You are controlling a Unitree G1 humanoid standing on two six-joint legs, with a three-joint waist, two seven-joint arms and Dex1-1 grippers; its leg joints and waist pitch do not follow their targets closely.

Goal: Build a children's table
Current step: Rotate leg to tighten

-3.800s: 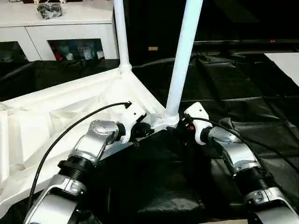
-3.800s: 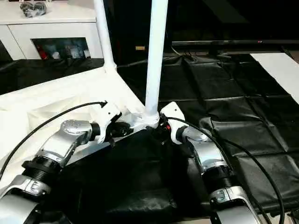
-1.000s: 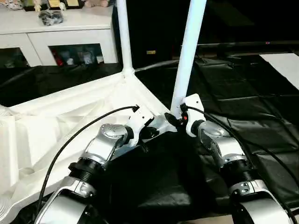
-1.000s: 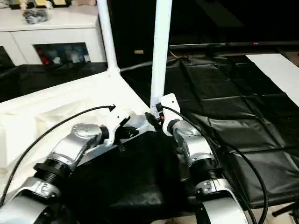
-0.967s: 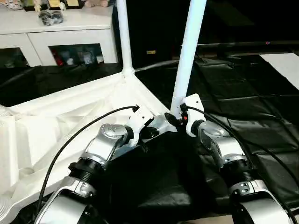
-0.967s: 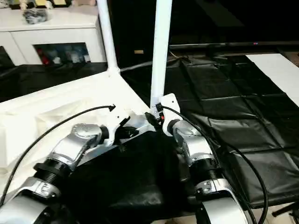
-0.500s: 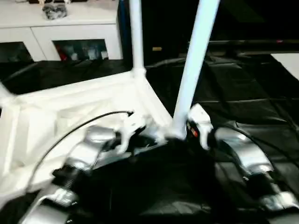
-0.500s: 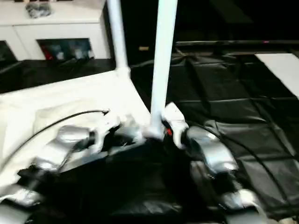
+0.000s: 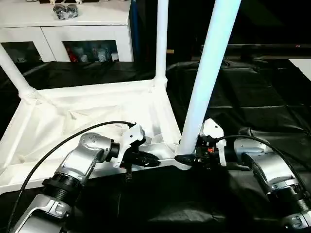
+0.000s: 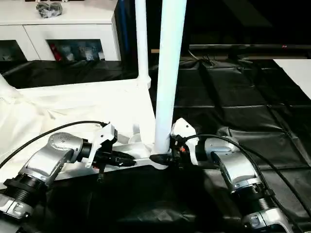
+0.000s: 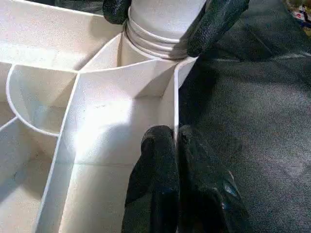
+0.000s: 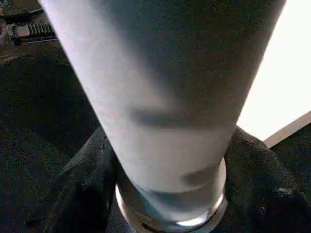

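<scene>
Leftmost in the left eye view, a white leg (image 9: 17, 75) rises from the far left corner socket of the upturned tabletop (image 9: 73, 116), which lies ribbed side up on black sheeting (image 9: 252, 97) and occupies the left and centre of the frame. At upper left stands a white cabinet (image 9: 63, 29) with glass doors, a dark bundle (image 9: 68, 12) resting on its top. Lower left, the silver left forearm (image 9: 80, 165) reaches toward the tabletop's near rim; the left gripper (image 9: 146, 160) has its two black fingers pressed together on that thin rim wall, as the left wrist view shows, where the fingers (image 11: 160, 165) pinch the wall's edge just short of the near corner socket (image 11: 155, 53). At upper centre, a second leg (image 9: 161, 43) stands upright in the far right corner socket. Right of centre, a third leg (image 9: 209, 77) rises from the near corner socket and leaves the frame at the top. The right gripper (image 9: 187, 159) sits at this leg's base, its fingers set on either side of the tube just above the socket; the right wrist view shows the fingers (image 12: 87, 194) flanking the leg against its collar. Lower right, the silver right forearm (image 9: 265, 167) extends back to the frame edge.
</scene>
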